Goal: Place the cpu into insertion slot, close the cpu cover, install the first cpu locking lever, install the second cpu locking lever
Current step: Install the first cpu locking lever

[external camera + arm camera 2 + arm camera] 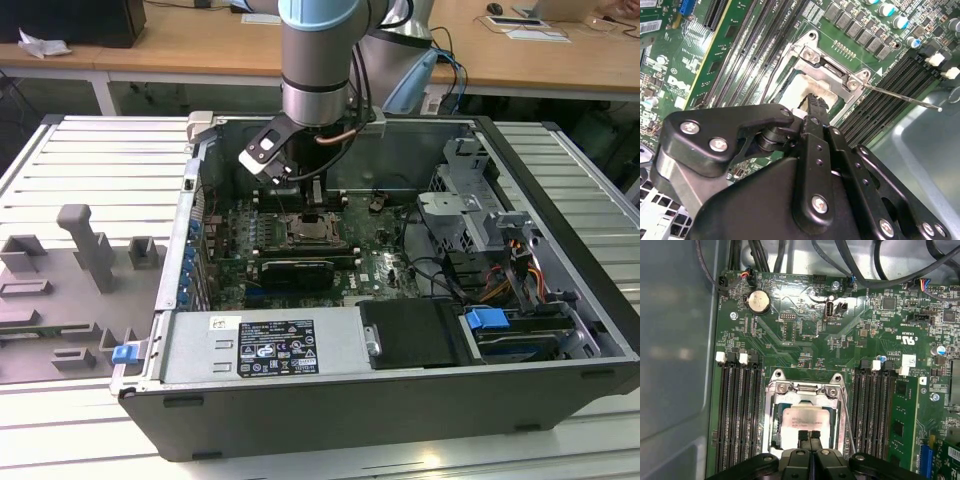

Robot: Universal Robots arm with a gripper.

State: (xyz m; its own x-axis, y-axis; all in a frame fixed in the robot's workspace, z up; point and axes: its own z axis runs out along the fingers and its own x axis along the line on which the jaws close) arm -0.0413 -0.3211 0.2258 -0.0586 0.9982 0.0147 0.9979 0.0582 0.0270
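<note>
Cpu (pixel 805 421) is lying flat inside the slot (pixel 771 432), its pale face showing through the window of the cover (pixel 807 388), which appears to be lying down over it rather than standing up on its hinge. That is putting the chip squarely between the two banks of memory slots (pixel 737 410) on the board, deep in the open case (pixel 560 250).

The gripper (pixel 810 434) is hanging straight down over the socket with its two fingers pressed together and nothing between them, their tips sitting at the near edge of the chip's face. Closed like this, the fingers are making one narrow point, which I judge is suiting a push on the cover or a lever better than a grasp; whether the tips are actually touching metal I cannot tell.

In the second wrist view a thin lever (pixel 900 97) is sticking out sideways from the socket's corner over the memory slots, seemingly not latched, so the locking steps are looking unfinished.
</note>
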